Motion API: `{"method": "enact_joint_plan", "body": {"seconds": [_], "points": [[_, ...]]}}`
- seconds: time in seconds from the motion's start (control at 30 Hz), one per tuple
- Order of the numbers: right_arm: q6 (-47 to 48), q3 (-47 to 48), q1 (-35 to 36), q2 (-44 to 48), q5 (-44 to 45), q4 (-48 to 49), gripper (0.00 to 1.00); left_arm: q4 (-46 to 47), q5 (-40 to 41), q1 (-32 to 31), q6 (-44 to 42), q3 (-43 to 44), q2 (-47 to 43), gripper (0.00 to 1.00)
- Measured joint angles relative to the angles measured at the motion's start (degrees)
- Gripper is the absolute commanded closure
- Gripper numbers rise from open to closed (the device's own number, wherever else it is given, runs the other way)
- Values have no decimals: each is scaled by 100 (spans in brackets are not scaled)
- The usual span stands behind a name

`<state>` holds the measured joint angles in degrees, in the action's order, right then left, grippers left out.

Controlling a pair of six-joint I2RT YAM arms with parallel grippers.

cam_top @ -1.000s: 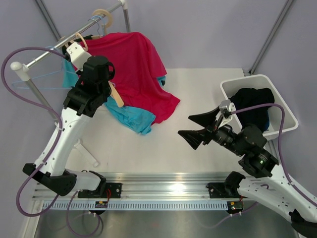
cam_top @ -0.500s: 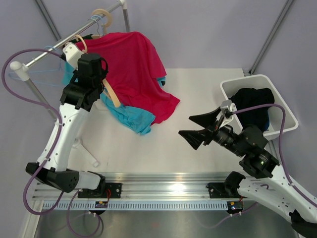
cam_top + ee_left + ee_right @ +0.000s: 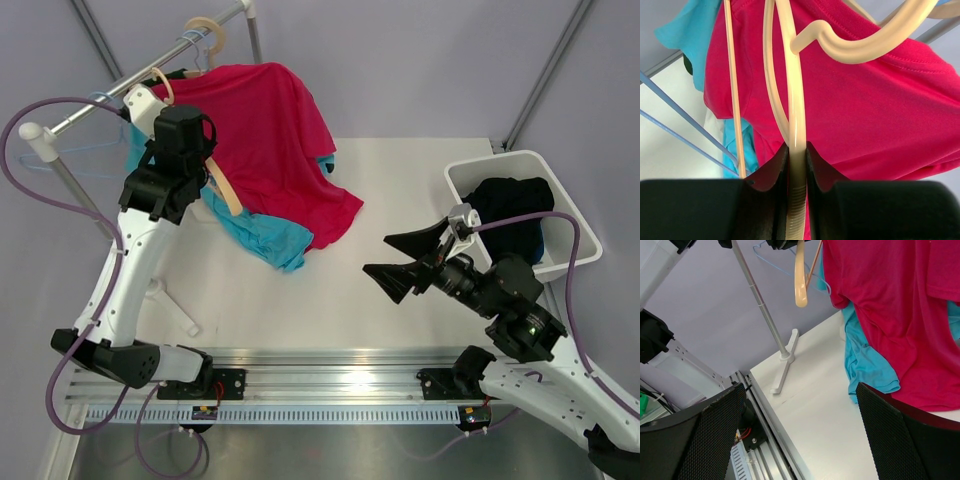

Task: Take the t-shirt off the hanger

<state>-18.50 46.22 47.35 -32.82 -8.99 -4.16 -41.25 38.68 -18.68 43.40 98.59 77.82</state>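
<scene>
A red t-shirt (image 3: 270,130) hangs draped over the rack's rail, with a teal one (image 3: 265,235) beneath it spilling onto the table. My left gripper (image 3: 200,180) is up by the rail, shut on the bar of a cream hanger (image 3: 228,198). In the left wrist view the hanger (image 3: 796,115) runs straight up out of the gripper (image 3: 797,150), and its curved end lies against the red t-shirt (image 3: 880,110). My right gripper (image 3: 378,255) hovers open over the table's right half, holding nothing. The right wrist view has the hanger's bare tip (image 3: 800,287) beside the red t-shirt (image 3: 890,300).
A white bin (image 3: 575,215) with a black garment (image 3: 510,205) stands at the right. The rack's rail (image 3: 100,103), post (image 3: 762,310) and foot (image 3: 785,370) stand at the left. A blue wire hanger (image 3: 685,135) and another wooden hanger (image 3: 207,30) are on the rail.
My left gripper has moved a little left and back toward the rail with the hanger in it, and is still moving. The right arm has barely shifted.
</scene>
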Motion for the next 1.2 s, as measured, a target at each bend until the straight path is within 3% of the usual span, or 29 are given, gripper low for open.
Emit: {"method": "enact_joint_plan", "body": {"seconds": [0.6,1.1,1.17,1.2], "points": [[0,0,0,146,2,-26,1,140,155,234,46,487,-20,100],[-42,0,0,356,-13,-48,0,382,-190,544,535,-232,-127,100],[-44,0,0,361,-13,-57,1,428,-247,544,562,-249,-127,94],[-46,0,0,365,-13,-66,1,461,-271,544,577,-264,-129,73]]}}
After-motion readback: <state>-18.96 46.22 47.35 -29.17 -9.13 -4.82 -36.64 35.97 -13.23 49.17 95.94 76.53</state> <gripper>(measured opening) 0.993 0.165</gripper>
